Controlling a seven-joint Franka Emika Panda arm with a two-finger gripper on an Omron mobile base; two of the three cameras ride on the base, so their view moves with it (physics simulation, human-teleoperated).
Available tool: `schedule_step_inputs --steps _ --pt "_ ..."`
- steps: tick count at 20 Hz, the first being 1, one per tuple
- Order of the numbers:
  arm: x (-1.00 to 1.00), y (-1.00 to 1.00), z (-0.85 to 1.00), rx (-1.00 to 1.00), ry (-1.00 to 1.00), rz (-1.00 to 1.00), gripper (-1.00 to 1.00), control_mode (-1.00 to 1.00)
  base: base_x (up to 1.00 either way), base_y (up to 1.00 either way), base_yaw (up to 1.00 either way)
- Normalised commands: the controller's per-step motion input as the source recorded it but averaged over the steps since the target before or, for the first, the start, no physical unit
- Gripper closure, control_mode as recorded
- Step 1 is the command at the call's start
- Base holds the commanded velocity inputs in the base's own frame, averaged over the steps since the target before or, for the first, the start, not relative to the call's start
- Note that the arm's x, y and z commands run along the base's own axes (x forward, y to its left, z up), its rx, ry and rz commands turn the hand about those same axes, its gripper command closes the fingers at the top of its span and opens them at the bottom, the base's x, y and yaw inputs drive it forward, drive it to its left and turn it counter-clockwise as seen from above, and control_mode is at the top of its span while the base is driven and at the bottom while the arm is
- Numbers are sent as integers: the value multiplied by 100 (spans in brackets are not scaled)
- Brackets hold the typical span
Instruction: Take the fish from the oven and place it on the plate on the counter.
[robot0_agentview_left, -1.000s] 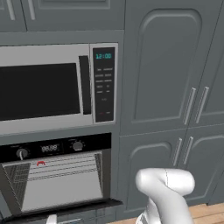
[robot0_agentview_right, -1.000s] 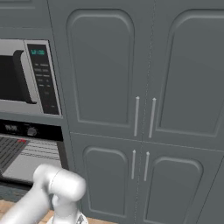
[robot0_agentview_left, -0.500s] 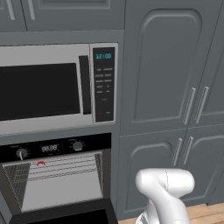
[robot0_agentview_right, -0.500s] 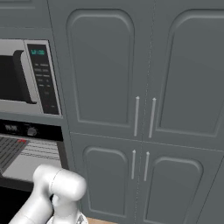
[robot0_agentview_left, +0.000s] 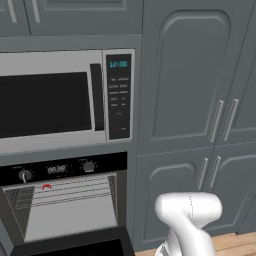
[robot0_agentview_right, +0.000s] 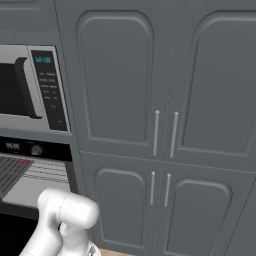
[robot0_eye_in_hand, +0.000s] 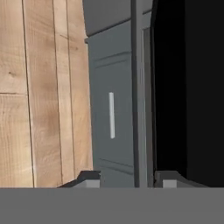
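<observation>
The oven (robot0_agentview_left: 65, 167) stands open, its black door (robot0_agentview_left: 75, 245) dropped forward at the bottom of the left base view. The fish (robot0_agentview_left: 46, 187), a tiny red-orange shape, lies on the upper wire rack at the left; it also shows in the right base view as the fish (robot0_agentview_right: 24, 161). My gripper (robot0_eye_in_hand: 129, 179) hangs low in front of the cabinets, looking down along a grey drawer front and the door's dark glass (robot0_eye_in_hand: 192, 87). Its fingertips (robot0_eye_in_hand: 89, 177) stand apart with nothing gripped. The plate and the counter are out of view.
A silver microwave (robot0_agentview_left: 50, 102) sits right above the oven. Tall grey cabinet doors (robot0_agentview_right: 165, 135) with silver bar handles fill the wall to the right. Wooden floor (robot0_eye_in_hand: 39, 87) lies below. My white elbow (robot0_agentview_left: 190, 210) rises at the lower right of the left base view.
The oven door has swung further down and its silver handle has left the left base view. My elbow has stayed at about the same height. The fish has not moved.
</observation>
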Motion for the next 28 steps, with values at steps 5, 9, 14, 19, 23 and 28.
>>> schedule_step_inputs --steps 5,9,14,19,23,28 --pt "-17 -1 0 0 0 0 -100 -100 0 0 0" --pt "-82 0 43 0 -9 3 -100 -100 0 0 0" --pt "-82 0 90 0 -15 5 -100 -100 0 0 0" --pt "-53 0 100 0 -15 3 -100 -100 0 0 0" --pt "-34 0 100 0 -12 1 -100 -100 0 0 0" --pt "-5 -10 98 0 -10 0 -100 -100 0 0 0"
